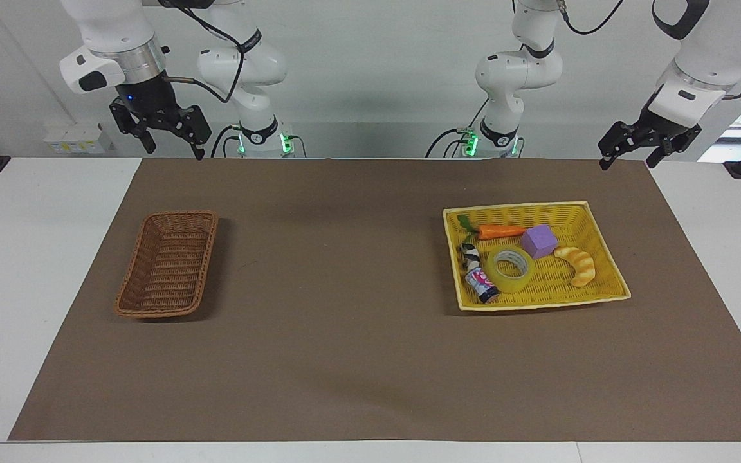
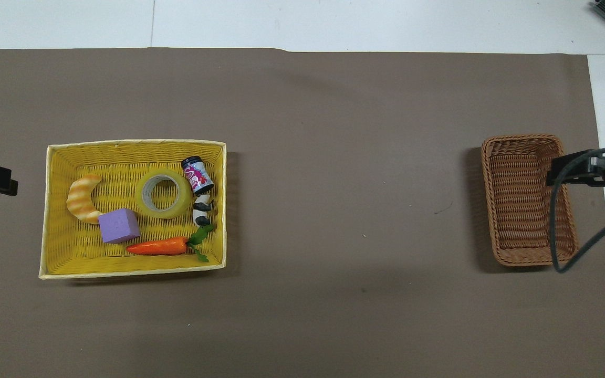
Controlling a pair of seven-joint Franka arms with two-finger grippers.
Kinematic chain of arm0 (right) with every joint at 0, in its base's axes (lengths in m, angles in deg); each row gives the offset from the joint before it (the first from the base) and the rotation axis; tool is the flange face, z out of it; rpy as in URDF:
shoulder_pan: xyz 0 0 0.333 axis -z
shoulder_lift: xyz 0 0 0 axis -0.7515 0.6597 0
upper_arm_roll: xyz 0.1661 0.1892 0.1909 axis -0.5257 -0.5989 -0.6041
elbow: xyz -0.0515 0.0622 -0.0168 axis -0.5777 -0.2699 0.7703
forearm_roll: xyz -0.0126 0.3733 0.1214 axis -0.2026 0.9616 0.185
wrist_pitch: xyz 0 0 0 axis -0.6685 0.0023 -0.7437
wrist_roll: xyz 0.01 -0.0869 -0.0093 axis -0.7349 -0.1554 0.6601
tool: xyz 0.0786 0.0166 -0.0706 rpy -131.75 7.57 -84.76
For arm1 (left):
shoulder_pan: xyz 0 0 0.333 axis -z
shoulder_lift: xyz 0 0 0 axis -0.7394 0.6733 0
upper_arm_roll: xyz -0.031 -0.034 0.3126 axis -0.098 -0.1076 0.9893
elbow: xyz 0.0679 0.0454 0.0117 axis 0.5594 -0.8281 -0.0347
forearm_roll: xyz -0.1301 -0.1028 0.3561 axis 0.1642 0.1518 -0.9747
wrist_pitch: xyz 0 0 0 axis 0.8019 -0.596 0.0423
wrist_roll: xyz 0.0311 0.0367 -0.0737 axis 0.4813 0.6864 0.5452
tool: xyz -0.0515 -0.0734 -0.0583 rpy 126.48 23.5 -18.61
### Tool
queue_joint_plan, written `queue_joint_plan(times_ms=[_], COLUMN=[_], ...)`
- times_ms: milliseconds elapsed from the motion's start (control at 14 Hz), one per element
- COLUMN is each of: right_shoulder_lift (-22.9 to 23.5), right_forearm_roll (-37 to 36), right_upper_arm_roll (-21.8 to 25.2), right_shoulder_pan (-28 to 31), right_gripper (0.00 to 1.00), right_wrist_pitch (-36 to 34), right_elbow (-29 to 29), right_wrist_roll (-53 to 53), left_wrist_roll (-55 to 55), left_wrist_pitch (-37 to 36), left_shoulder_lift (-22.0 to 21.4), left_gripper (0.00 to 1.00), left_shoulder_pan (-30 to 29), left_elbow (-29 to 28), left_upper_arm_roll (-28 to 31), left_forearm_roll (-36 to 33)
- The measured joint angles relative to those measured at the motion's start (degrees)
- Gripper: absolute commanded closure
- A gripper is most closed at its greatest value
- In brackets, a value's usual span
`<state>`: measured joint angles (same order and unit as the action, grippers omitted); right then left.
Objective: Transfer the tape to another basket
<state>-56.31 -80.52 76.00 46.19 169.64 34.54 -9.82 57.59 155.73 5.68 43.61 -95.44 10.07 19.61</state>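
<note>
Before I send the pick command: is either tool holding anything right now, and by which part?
Nothing is held. The left tool and right tool both hang open and empty; the tape lies flat in the yellow tray.

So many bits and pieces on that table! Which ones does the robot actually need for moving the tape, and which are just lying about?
Needed:
- tape, lying in the yellow tray
- brown basket, where it should go
- left gripper and right gripper, both open, raised at opposite ends of the mat

Just lying about, all in the tray:
- purple cube
- carrot
- croissant
- small can
- cow figure
</note>
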Motion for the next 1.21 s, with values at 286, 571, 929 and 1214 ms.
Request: queue_joint_plan(times_ms=[286,571,929,1214], right_shoulder_lift=[0.0,0.0,-0.1,-0.2], right_forearm_roll=[0.0,0.0,0.0,0.0], right_upper_arm_roll=[0.0,0.0,0.0,0.0], right_shoulder_pan=[0.0,0.0,0.0,0.0], right_gripper=[0.00,0.00,0.00,0.00], right_wrist_pitch=[0.0,0.0,-0.1,-0.1], right_elbow=[0.0,0.0,0.1,0.2], right_wrist_roll=[0.0,0.0,0.0,0.0], left_wrist_roll=[-2.1,-8.0,-21.4,-31.8], left_wrist_pitch=[1.5,1.9,2.4,6.1], left_shoulder_lift=[-0.2,-0.3,-0.1,0.8], left_gripper=[0.00,0.00,0.00,0.00], left_shoulder_pan=[-0.1,-1.1,-2.2,-6.2], left_elbow=[-0.8,-1.3,-3.2,-6.9], left_upper_arm_roll=[0.0,0.3,0.3,0.5], left_forearm_roll=[0.0,0.0,2.4,9.4])
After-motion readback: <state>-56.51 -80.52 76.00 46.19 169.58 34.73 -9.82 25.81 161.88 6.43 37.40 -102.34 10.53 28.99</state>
